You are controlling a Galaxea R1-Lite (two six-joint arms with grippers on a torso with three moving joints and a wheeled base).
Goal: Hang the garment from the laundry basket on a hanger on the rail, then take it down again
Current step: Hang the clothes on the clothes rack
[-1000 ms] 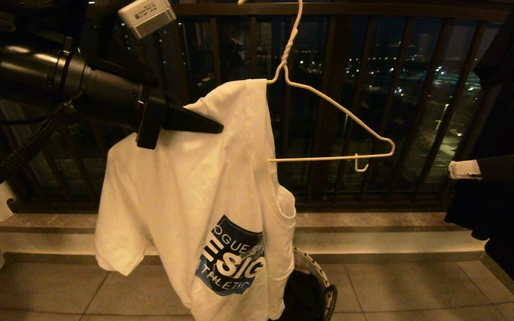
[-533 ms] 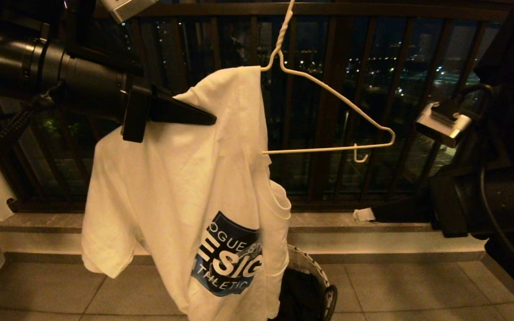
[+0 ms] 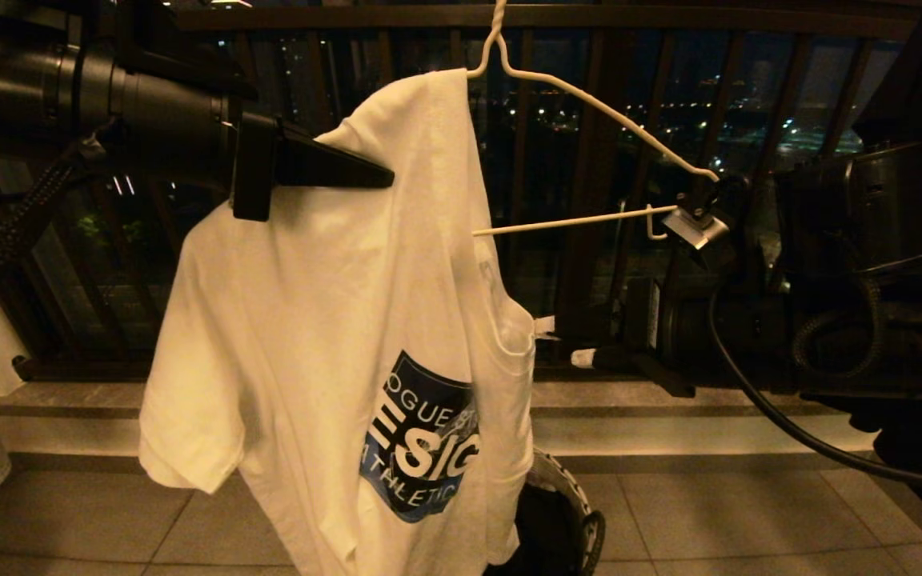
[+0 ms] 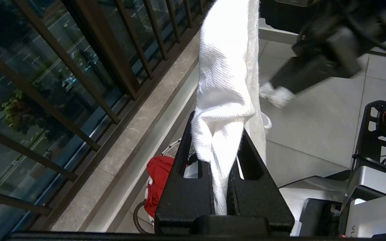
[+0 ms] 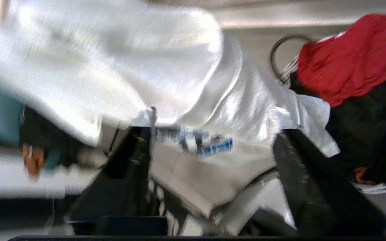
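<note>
The left gripper (image 3: 365,170), high on the left, has its jaws closed on a fold of the T-shirt (image 3: 333,336), which hangs over 1 arm of the wire hanger (image 3: 589,100). The right gripper (image 3: 561,340) sits at the shirt's right edge, jaws spread with nothing clearly gripped. The basket (image 3: 581,512) stands on the floor below, holding red cloth (image 5: 347,57) and black cloth (image 5: 370,130).

Head view: looks forward and slightly down from behind, facing dark railing (image 3: 589,160), garment (image 3: 333,320) close, mid-frame. Left wrist view: looks steeply down along own fingers onto tiled floor (image 4: 313,134). Right wrist view: very close on garment (blurred). Both wrist views share laundry basket (image 5: 281,68) with red cloth (image 4: 157,180).
</note>
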